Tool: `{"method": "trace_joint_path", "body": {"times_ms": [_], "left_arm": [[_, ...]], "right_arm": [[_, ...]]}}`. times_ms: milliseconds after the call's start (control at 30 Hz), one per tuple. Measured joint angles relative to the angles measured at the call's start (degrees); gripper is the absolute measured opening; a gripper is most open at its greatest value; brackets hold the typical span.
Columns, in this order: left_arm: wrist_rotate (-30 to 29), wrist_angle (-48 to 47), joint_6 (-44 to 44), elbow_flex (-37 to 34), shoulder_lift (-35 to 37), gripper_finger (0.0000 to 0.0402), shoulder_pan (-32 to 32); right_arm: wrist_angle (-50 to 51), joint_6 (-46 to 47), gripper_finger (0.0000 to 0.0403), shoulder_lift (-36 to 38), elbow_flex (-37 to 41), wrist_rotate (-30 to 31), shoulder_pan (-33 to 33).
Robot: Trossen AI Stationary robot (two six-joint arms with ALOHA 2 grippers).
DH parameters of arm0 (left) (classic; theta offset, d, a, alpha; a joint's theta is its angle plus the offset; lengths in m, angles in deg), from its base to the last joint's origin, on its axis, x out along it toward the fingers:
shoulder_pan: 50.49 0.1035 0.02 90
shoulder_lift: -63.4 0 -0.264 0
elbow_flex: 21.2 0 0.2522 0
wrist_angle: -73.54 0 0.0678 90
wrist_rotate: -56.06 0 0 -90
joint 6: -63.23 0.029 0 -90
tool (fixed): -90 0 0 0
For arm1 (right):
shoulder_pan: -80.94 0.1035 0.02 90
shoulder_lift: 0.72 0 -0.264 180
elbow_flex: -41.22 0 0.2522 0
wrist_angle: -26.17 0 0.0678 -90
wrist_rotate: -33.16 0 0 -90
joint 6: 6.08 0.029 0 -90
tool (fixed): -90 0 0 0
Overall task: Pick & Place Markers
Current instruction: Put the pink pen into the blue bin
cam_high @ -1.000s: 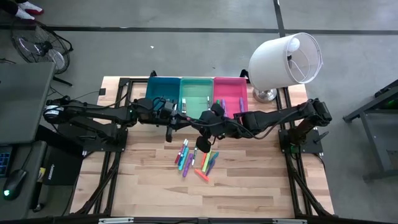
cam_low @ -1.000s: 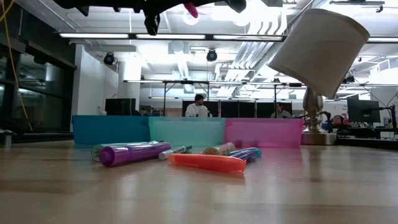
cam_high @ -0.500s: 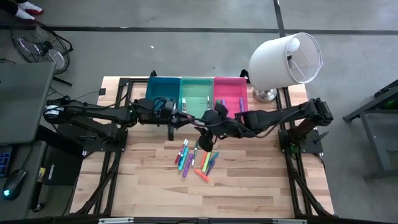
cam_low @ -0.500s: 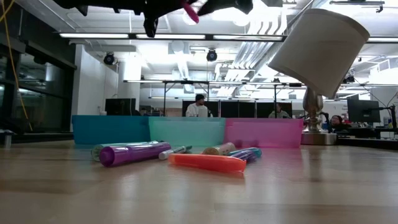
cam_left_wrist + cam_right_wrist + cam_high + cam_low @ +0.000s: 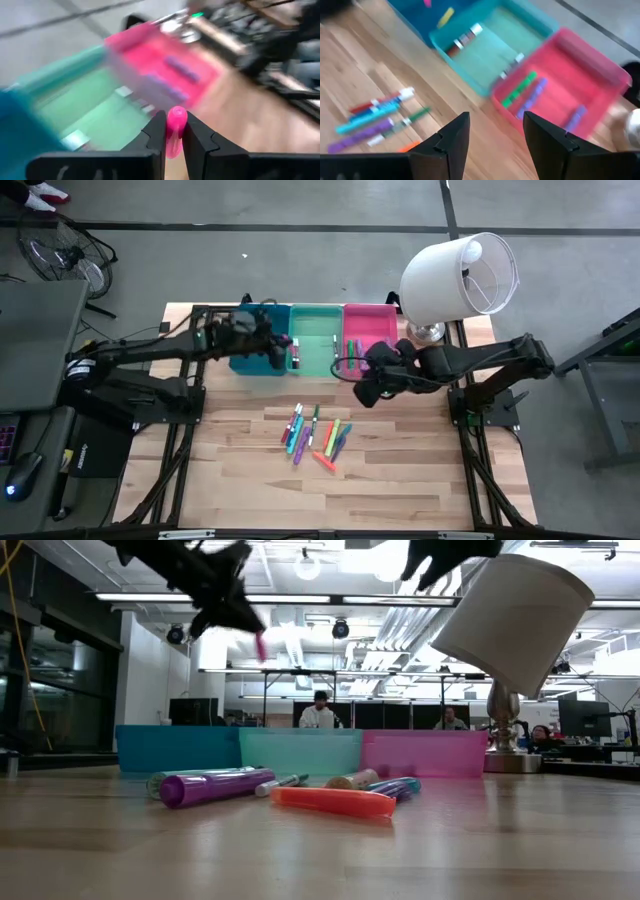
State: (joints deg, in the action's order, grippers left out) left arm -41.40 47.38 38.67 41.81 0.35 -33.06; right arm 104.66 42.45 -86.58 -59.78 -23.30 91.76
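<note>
A pile of coloured markers [image 5: 315, 435] lies on the wooden table in front of three bins: blue [image 5: 255, 362], mint green [image 5: 317, 345] and pink [image 5: 370, 325]. My left gripper [image 5: 288, 358] is raised over the near rims of the blue and mint bins, shut on a pink marker [image 5: 176, 122]. My right gripper [image 5: 365, 393] hangs open in front of the pink bin, nothing between its fingers [image 5: 455, 132]. Some markers lie inside the mint and pink bins [image 5: 520, 87]. My left gripper pinches the pink marker between its two fingers, and the marker's rounded end [image 5: 177, 114] pokes out past the fingertips. In the low view the marker [image 5: 261, 644] slants down below the fingers, lifted clear of table and bins.
A lamp with a big white shade [image 5: 460, 275] stands at the table's far right corner, next to the pink bin. In the low view an orange marker [image 5: 335, 801] and a purple one [image 5: 215, 786] lie nearest. People sit in the room behind.
Both grippers met above the marker pile a second ago, at the pink marker. My right gripper has opened, let go of it and drawn back toward the table's right edge. My left gripper has carried the marker toward the far edge, to the bins.
</note>
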Motion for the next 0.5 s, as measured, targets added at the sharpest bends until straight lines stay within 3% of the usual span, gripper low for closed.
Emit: {"method": "trace_joint_path", "body": {"times_ms": [133, 500], "left_arm": [[2.36, -8.84, -2.41, 1.66, -0.53, 0.0033, 7.4], [19.59, -19.56, -11.73, 1.73, -8.98, 0.0033, 24.74]], "right_arm": [[5.08, 2.9, 0.0173, 0.02, 0.0, 0.08, 1.25], [6.53, 2.5, 0.0172, 0.02, 0.0, 1.19, 2.81]]}}
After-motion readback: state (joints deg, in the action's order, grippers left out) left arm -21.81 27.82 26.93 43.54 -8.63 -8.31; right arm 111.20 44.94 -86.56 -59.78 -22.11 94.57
